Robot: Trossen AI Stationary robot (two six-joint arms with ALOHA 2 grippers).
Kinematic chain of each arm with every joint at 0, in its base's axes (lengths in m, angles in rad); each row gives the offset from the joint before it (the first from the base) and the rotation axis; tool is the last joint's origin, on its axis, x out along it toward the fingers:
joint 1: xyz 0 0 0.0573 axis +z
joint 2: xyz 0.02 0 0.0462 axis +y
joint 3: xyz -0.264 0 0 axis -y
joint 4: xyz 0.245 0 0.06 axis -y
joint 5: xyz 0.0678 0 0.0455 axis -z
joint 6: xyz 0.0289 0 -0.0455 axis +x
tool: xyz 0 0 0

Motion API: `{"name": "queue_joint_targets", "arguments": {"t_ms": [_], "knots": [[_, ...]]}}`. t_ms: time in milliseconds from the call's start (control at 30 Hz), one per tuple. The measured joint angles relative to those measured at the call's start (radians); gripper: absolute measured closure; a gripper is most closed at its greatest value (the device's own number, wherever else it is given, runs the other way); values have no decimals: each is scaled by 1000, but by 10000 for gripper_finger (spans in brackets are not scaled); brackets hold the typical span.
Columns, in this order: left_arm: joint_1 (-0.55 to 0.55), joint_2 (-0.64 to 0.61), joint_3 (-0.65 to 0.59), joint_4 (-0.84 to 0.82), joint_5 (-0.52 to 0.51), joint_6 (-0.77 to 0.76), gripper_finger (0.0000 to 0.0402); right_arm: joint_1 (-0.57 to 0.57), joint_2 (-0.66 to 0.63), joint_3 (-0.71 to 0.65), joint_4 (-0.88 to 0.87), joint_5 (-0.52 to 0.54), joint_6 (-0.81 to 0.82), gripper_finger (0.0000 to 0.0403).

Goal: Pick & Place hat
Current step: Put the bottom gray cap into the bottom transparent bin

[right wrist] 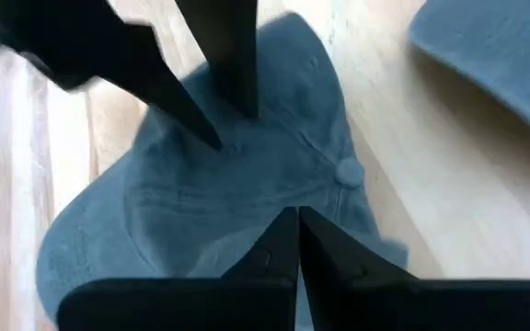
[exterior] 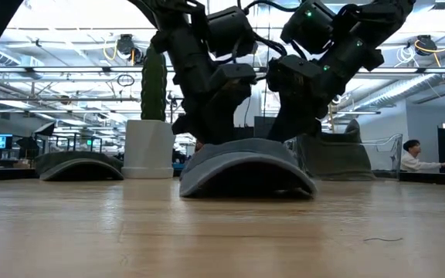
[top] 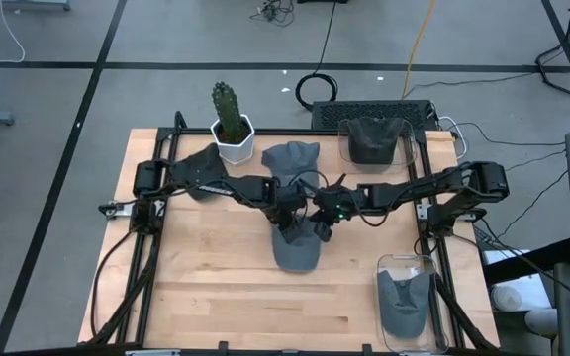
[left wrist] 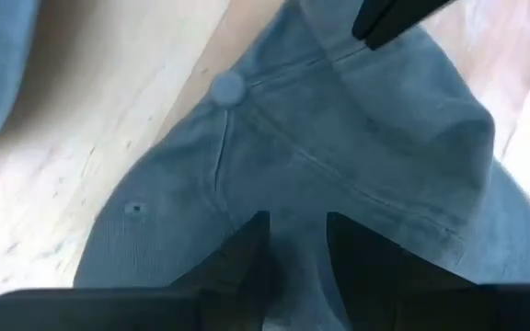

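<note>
Hat (top: 296, 251) lies mid-table (top: 206, 287), under my two grippers — left gripper (top: 290, 220) and right gripper (top: 322, 227) side by side on its crown. Behind it: another cap (top: 292, 158), potted cactus (top: 232, 124) to its left, a bin (top: 375, 140) to its right.

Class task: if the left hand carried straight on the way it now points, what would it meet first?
The left hand points down onto the grey fabric cap beneath it, so it would likely press into the cap's crown first; contact depth is unclear.

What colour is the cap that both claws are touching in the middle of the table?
The cap is a greyish blue, plain with no pattern; the left wrist view shows it best.
</note>
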Motion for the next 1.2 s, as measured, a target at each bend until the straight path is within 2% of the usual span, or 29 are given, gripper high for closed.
{"name": "queue_joint_targets", "arguments": {"t_ms": [133,267,367,533,767,1200], "knots": [[-2,0,-1,-16,-16,-1,284,-1,39,-1,18,-18,31,403],[0,-1,-1,-34,-9,-2,284,6,72,-1,101,-76,46,403],[0,-1,-1,-56,-7,-2,284,22,90,1,152,-80,57,403],[-2,-1,-1,-53,1,-11,284,38,99,1,135,-80,50,403],[-2,-1,-1,-101,4,-13,284,41,99,2,2,-132,48,403],[27,-42,0,-130,82,27,284,10,72,3,81,-133,70,403]]}}
